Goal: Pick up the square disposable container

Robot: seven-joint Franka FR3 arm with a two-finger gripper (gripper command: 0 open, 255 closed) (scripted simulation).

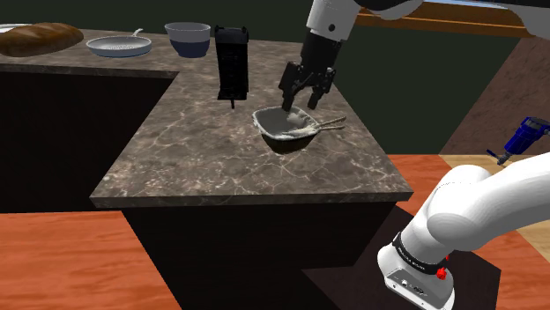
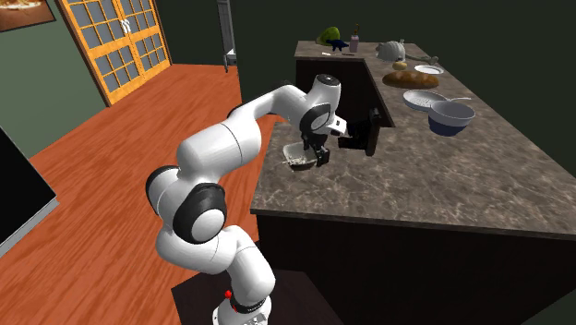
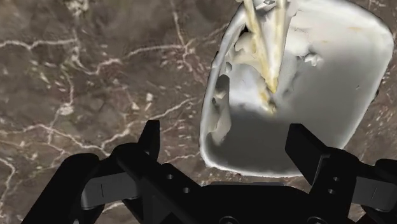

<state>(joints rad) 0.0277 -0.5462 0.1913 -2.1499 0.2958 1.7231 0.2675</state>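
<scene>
Wrist view: the pincer (image 3: 226, 130) hangs open over the container (image 3: 312, 89); best lower it straight, one finger inside the near rim, then close.

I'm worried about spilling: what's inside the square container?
Two pale utensils lean inside the container, with whitish lumps along one wall. Its near floor is shadowed, and what lies under the utensils is covered.

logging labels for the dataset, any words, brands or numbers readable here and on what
No text can be read.
Arm: tiny pale marks on its lower dark band, too small to read.
White container: no print visible.
Black box: no label visible.
</scene>
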